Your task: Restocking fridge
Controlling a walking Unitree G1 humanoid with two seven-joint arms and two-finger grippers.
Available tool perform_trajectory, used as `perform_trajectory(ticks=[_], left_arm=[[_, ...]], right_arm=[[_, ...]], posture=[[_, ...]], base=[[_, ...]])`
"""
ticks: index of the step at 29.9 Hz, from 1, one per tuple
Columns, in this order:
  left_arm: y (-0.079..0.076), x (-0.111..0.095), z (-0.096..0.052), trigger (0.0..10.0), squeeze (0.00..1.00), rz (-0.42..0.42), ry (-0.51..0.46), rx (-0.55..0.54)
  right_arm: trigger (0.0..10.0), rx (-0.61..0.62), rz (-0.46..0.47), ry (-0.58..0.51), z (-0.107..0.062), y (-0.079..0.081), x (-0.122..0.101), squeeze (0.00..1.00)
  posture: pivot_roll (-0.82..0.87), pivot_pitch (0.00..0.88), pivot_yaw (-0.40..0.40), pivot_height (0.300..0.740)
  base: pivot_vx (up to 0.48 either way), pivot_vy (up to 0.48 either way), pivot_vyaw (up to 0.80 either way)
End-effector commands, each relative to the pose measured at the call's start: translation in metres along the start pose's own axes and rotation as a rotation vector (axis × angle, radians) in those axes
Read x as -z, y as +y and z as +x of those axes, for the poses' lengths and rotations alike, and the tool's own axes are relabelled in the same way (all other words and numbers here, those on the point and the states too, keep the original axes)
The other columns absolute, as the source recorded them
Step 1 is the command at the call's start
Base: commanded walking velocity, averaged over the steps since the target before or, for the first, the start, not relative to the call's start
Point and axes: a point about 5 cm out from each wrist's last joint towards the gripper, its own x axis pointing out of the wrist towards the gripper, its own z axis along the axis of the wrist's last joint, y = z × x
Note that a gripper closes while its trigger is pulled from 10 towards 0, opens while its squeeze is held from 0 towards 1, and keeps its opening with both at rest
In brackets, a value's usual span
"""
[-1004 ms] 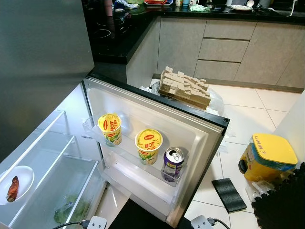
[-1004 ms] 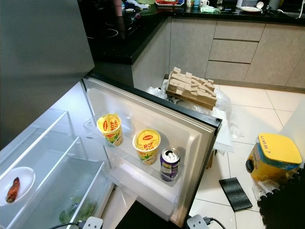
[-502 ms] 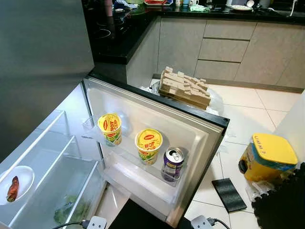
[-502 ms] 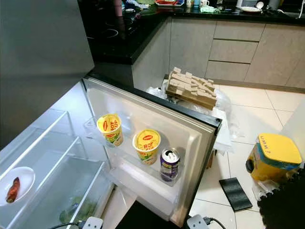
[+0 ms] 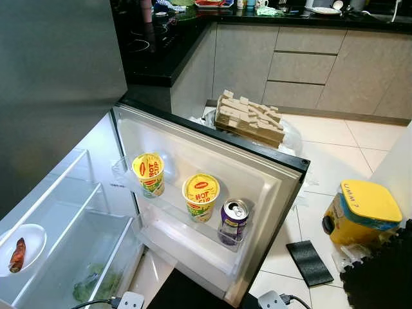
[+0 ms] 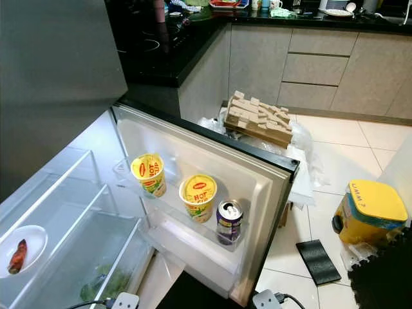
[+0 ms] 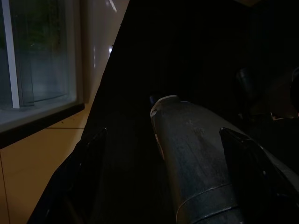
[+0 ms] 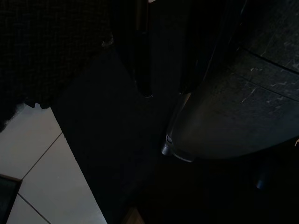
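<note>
Fridge door [image 5: 212, 167], white-lined and swung wide open, fills the middle of the frame; its door shelf carries two yellow instant-noodle cups [image 5: 149, 174] [image 5: 201, 196] and, just beside the second, an opened purple drink can [image 5: 234, 221]. At lower left the fridge's clear glass shelves [image 5: 61, 212] are cut off by the frame edge; a white plate [image 5: 22, 248] with a small reddish-brown food piece [image 5: 17, 254] sits there, and leafy greens [image 5: 93, 286] show dimly through the crisper below. Behind the door's top edge a cardboard packing insert [image 5: 250, 119] lies on crumpled plastic on the tiled floor. At right stand a yellow lidded tub [image 5: 362, 211] and a small black mat [image 5: 309, 262]. A black worktop [image 5: 161, 61] runs along the upper left. Both wrist views are very dark; I cannot tell whether the left claw or right claw is open or closed.
</note>
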Motion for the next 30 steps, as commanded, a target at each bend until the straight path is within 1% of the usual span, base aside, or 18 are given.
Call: perform_trajectory(ticks=[1, 13, 17, 23, 27, 30], left_arm=[[-0.004, 0.014, -0.002, 10.0, 0.0, 0.009, 0.055, 0.022], [-0.003, 0.017, -0.003, 10.0, 0.0, 0.005, 0.063, 0.014], [0.0, 0.018, -0.004, 10.0, 0.0, -0.001, 0.064, 0.003], [0.01, 0.027, -0.008, 10.0, 0.0, -0.021, 0.077, -0.026], [0.011, 0.031, -0.009, 10.0, 0.0, -0.022, 0.087, -0.026], [0.012, 0.028, -0.009, 10.0, 0.0, -0.019, 0.079, -0.024]], right_arm=[[10.0, -0.002, 0.012, 0.019, 0.0, 0.002, 0.006, 0.0], [10.0, 0.008, 0.014, 0.029, -0.001, 0.002, 0.01, 0.0], [10.0, 0.012, 0.011, 0.038, -0.001, 0.001, 0.013, 0.0], [10.0, 0.014, 0.014, 0.063, -0.003, 0.002, 0.025, 0.0], [10.0, 0.013, 0.015, 0.07, -0.004, 0.003, 0.029, 0.0], [10.0, 0.015, 0.022, 0.071, -0.004, 0.002, 0.029, 0.0]], posture=[[-0.02, 0.0, -0.014, 0.74], [-0.03, 0.0, -0.014, 0.74], [-0.03, 0.0, -0.015, 0.74], [-0.02, 0.0, -0.009, 0.74], [-0.03, 0.0, -0.003, 0.74], [-0.03, 0.0, -0.006, 0.74]], base=[[0.0, 0.0, 0.0], [0.0, 0.0, 0.0], [0.0, 0.0, 0.0], [0.0, 0.0, 0.0], [0.0, 0.0, 0.0], [0.0, 0.0, 0.0]])
